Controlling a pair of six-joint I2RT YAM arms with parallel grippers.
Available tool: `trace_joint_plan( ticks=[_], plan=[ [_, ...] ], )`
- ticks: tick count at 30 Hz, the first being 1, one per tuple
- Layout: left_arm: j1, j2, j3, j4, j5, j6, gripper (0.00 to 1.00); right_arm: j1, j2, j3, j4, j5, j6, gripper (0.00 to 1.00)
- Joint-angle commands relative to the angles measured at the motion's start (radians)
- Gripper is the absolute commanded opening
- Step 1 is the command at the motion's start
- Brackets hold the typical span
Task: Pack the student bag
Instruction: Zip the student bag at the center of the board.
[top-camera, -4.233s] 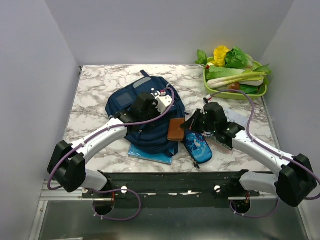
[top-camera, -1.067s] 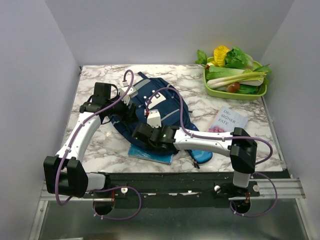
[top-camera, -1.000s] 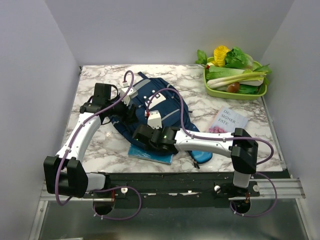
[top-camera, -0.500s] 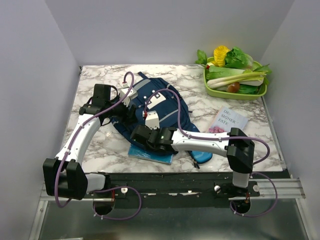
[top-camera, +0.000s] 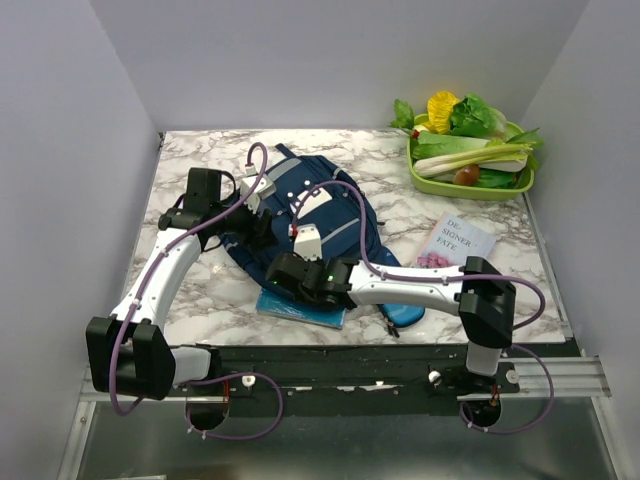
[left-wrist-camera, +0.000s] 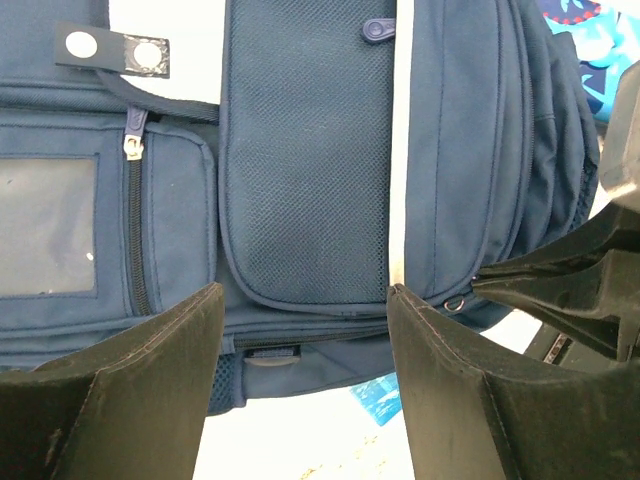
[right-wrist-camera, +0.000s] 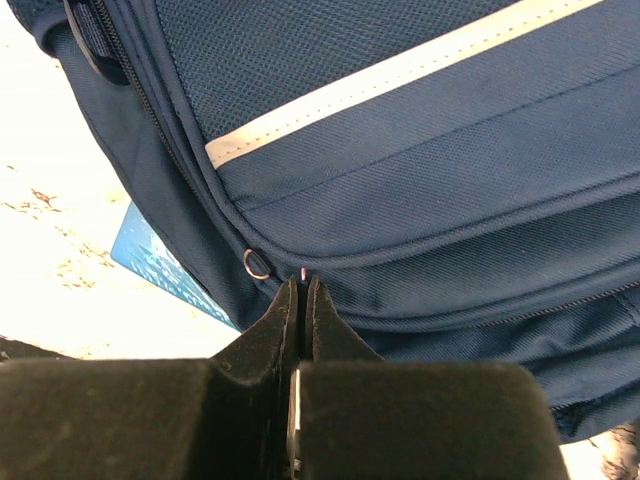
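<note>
The student bag (top-camera: 330, 225) lay flat at the middle of the surface (top-camera: 390, 180), its long axis running from the near edge toward the far wall. The right tool (right-wrist-camera: 302, 283) stood at the bag's near end, jaws pressed together against the zip seam, just beside a small metal ring (right-wrist-camera: 256, 264); whether a pull tab was pinched could not be determined. The left tool (left-wrist-camera: 305, 300) hung over the bag's left flank, fingers spread; the right arm was judged nearer the zip.
</note>
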Motion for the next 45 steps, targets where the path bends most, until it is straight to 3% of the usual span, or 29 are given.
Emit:
trace_joint_plan(
  ticks=[1, 5, 11, 18, 23, 37, 40, 45],
  plan=[
    [0.006, -0.034, -0.028, -0.007, 0.091, 0.023, 0.73, 0.008, -0.082, -0.08, 0.053, 0.023, -0.005, 0.01],
    [0.003, -0.053, -0.065, 0.004, 0.122, 0.051, 0.73, 0.008, -0.082, -0.093, 0.05, 0.03, 0.002, 0.01],
    [-0.049, -0.102, -0.185, -0.007, 0.241, 0.291, 0.73, 0.006, -0.136, -0.151, 0.102, 0.059, 0.028, 0.01],
    [-0.146, -0.07, -0.234, 0.028, 0.153, 0.419, 0.72, -0.009, -0.194, -0.221, 0.139, 0.073, 0.068, 0.01],
    [-0.175, -0.036, -0.231, 0.112, 0.111, 0.396, 0.69, -0.023, -0.23, -0.274, 0.197, 0.047, 0.079, 0.01],
    [-0.281, 0.016, -0.197, 0.098, 0.028, 0.441, 0.66, -0.05, -0.279, -0.333, 0.291, 0.005, 0.078, 0.01],
    [-0.281, 0.029, -0.196, 0.129, 0.01, 0.431, 0.61, -0.055, -0.297, -0.349, 0.298, -0.004, 0.088, 0.01],
    [-0.284, 0.052, -0.203, 0.174, 0.028, 0.405, 0.34, -0.063, -0.328, -0.389, 0.341, -0.024, 0.097, 0.01]
  ],
)
